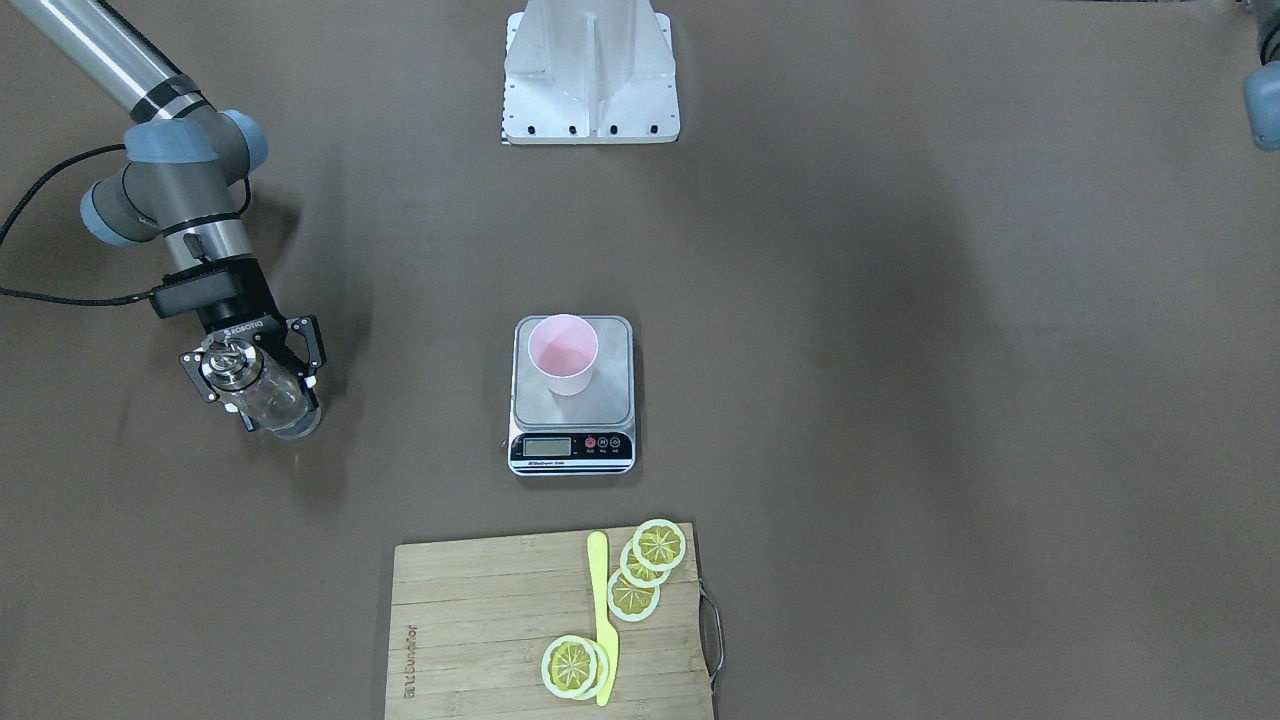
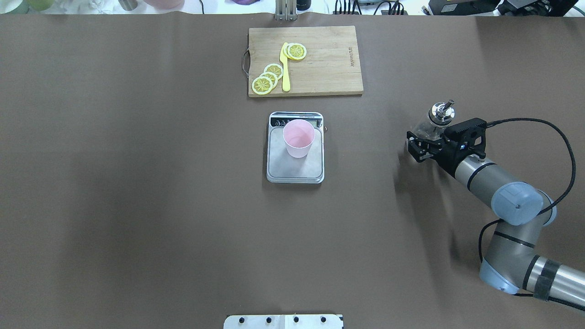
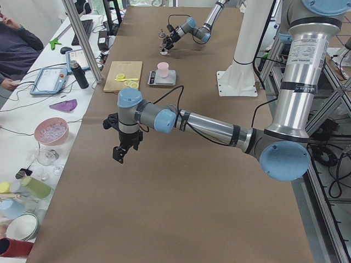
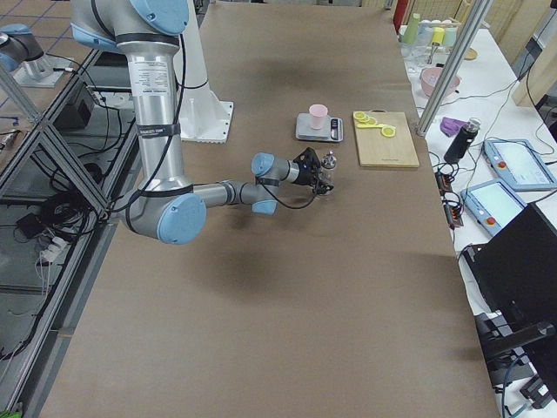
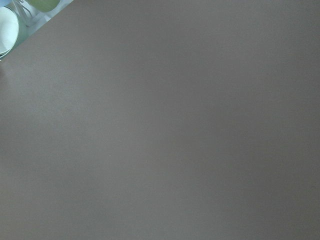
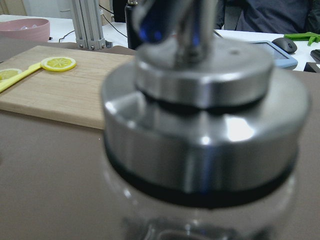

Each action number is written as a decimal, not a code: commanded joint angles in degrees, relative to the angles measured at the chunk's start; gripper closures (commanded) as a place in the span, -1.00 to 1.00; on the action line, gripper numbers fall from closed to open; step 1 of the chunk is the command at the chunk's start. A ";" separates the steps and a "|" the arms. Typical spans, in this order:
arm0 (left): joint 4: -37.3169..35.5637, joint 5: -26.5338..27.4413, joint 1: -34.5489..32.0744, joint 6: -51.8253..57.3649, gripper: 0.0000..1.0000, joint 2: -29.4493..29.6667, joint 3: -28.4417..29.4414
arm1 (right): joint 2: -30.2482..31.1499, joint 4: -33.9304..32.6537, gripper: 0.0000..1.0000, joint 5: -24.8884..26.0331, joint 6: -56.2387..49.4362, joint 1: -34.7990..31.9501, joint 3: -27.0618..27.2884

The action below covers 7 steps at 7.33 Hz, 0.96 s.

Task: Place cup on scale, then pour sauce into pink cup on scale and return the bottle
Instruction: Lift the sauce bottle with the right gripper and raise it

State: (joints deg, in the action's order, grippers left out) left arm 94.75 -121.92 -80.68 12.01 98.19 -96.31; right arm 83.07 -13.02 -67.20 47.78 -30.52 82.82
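The right gripper is clamped round the glass body of the bottle at the left of the front-facing view. It is well apart from the cup, which stands upright on the scale at mid-frame on the counter. The bottle leans, with its silver spout cap pointing up and away in the overhead view. Whether its base touches the counter cannot be told.

The main risk, as I judge it, is the smooth glass sliding or twisting between the fingers, since the metal cap sits above the hold. A further lean toward the spout would dribble sauce onto the counter. If the bottle is carried to the cup, a low pass could knock the light cup over or off the platform. A quick tip could also overshoot its narrow rim.

The left gripper hangs above the counter in the left side view, and it is open.
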 commanded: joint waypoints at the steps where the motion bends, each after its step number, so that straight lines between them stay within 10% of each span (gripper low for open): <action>1: 0.08 -0.43 0.00 -0.06 -0.97 -0.71 0.16 | 0.08 -0.07 1.00 -0.13 0.30 -0.33 0.41; 7: -3.59 -9.47 -11.94 5.21 -0.97 -10.02 -0.01 | -0.09 -3.31 1.00 1.28 1.18 -3.40 -0.20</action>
State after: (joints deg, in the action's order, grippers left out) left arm 93.02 -129.93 -90.12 15.34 89.73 -96.30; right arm 83.17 -14.62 -65.78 49.03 -32.90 82.62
